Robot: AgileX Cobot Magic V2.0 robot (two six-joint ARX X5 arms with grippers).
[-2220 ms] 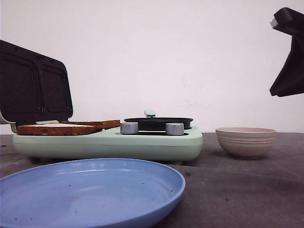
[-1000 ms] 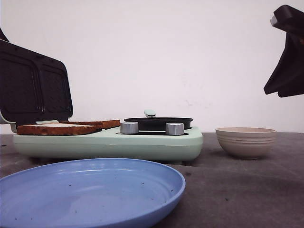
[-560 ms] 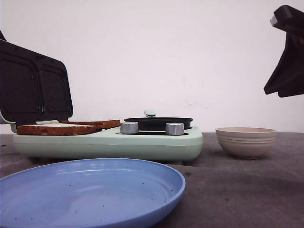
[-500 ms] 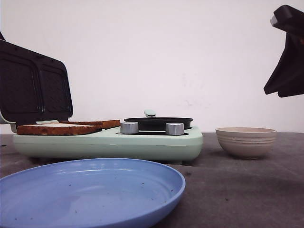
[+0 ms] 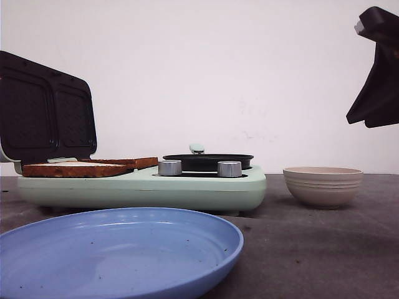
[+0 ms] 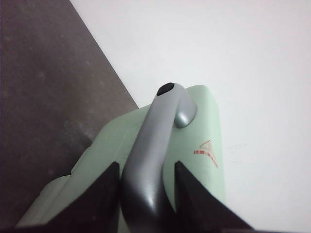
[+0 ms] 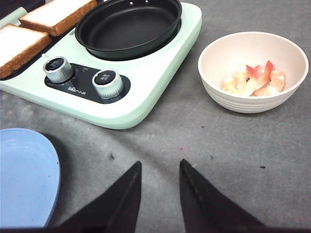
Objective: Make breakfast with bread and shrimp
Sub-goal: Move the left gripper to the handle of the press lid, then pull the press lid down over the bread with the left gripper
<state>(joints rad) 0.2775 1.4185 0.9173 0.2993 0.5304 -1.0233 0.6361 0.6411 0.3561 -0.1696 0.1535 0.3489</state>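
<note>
Two slices of bread [image 5: 75,168] lie side by side on the lower plate of the mint-green sandwich maker [image 5: 187,190]; they also show in the right wrist view [image 7: 19,43]. Its dark lid [image 5: 47,109] stands open. My left gripper [image 6: 146,165] is shut on the lid's grey handle [image 6: 160,126], one finger on each side. It is out of the front view. Several orange-pink shrimp [image 7: 255,81] lie in the beige ribbed bowl [image 7: 252,104]. My right gripper [image 7: 160,162] is open and empty, high above the table in front of the bowl.
A black round pan [image 7: 127,24] sits in the machine's right half, behind two silver knobs [image 7: 107,82]. A blue plate [image 5: 118,249] lies at the table's front left. The bowl [image 5: 323,187] stands right of the machine. The right arm [image 5: 377,75] hangs at the upper right.
The lid has tipped slightly further upright. The dark piece of the left arm at the upper left edge has left the front view. The right arm has not moved in the last second.
</note>
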